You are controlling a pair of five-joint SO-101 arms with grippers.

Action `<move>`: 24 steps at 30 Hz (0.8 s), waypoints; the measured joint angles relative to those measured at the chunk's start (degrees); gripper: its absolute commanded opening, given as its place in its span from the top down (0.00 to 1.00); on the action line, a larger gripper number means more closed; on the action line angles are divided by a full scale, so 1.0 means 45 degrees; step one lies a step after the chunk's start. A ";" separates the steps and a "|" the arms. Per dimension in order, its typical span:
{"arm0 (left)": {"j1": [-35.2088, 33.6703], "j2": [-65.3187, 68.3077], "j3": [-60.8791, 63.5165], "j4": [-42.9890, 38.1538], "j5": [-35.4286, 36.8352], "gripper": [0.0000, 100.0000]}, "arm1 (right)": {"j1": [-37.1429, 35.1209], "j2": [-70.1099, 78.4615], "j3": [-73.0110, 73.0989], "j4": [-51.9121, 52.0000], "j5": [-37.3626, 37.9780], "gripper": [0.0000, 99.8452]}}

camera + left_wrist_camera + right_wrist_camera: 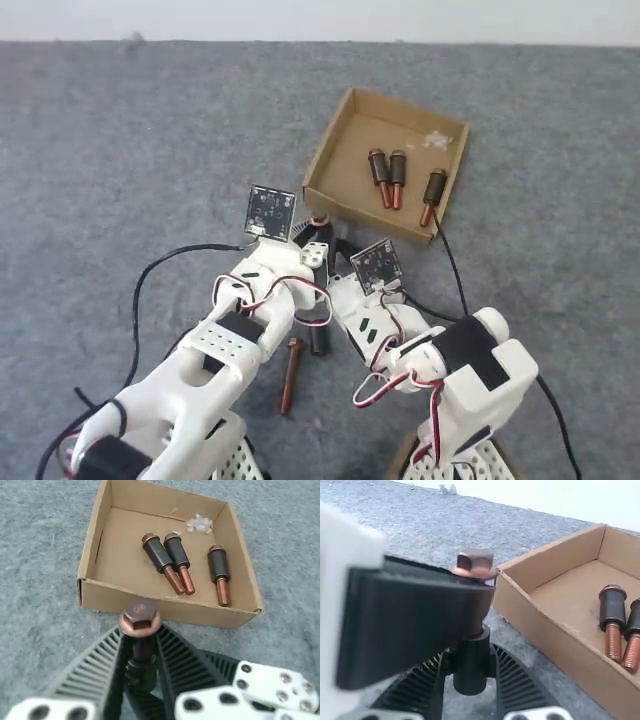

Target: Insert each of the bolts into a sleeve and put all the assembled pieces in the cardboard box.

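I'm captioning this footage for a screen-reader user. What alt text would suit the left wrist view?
The left end effector grips a copper bolt just below its hex head. Beyond it, on grey carpet, sits an open cardboard box holding three sleeved bolts lying side by side.

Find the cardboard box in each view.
High: box in the upper middle, right of centre.
Left wrist: box just beyond the held bolt.
Right wrist: box beside the bolt, corner nearest.
Shared landmark: two assembled pieces side by side inside.
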 measured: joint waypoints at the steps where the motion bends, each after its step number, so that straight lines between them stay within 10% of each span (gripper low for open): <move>1: -0.0039 0.0000 0.0000 0.0000 0.0000 0.99 | 0.0020 0.0000 0.0000 0.0000 0.0000 0.99; 12: -0.0176 0.0000 0.0117 0.0195 0.0020 0.70 | 0.0039 -0.0020 -0.0020 0.0000 0.0000 0.99; 24: -0.0254 0.0000 0.0137 0.0430 0.0020 0.69 | 0.0117 -0.0020 -0.0020 0.0000 0.0000 0.99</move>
